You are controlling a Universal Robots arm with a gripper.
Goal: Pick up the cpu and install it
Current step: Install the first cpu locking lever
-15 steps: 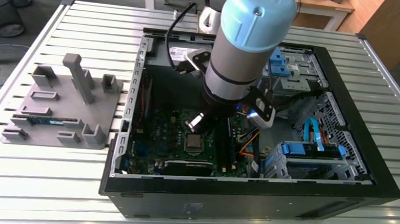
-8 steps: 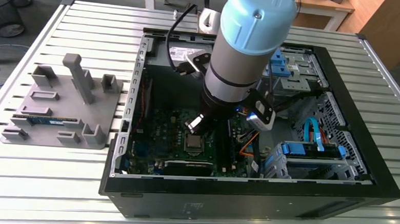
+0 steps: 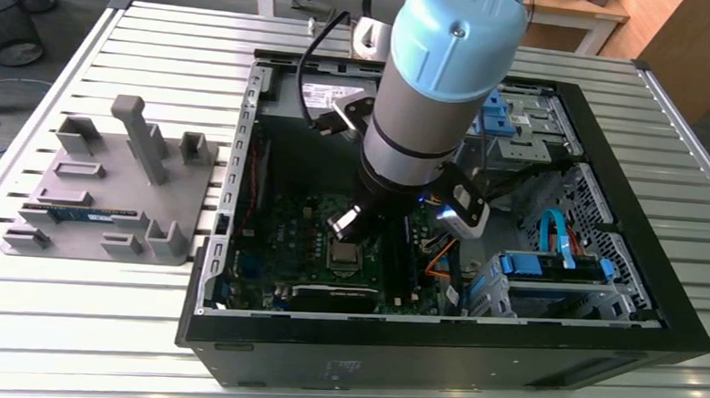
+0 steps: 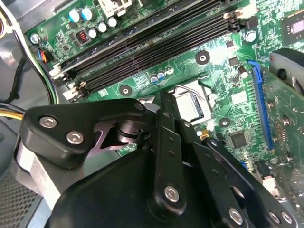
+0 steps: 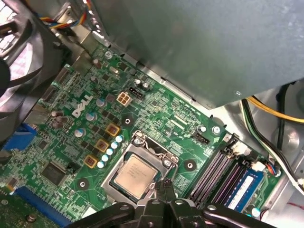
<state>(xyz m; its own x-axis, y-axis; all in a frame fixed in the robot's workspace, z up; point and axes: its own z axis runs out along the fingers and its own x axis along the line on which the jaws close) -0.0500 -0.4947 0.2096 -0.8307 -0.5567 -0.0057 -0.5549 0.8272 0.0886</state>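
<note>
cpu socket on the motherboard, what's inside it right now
The cpu lies flat inside the socket, metal top up. The gripper covers part of the socket's rim; whatever is beneath the chip is hidden.

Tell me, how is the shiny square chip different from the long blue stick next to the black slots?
The cpu is square and silver-grey; the memory stick is long, thin and blue. The cpu lies flat in its socket, while the memory stick stands on its edge. Both sit on the green motherboard.
</note>
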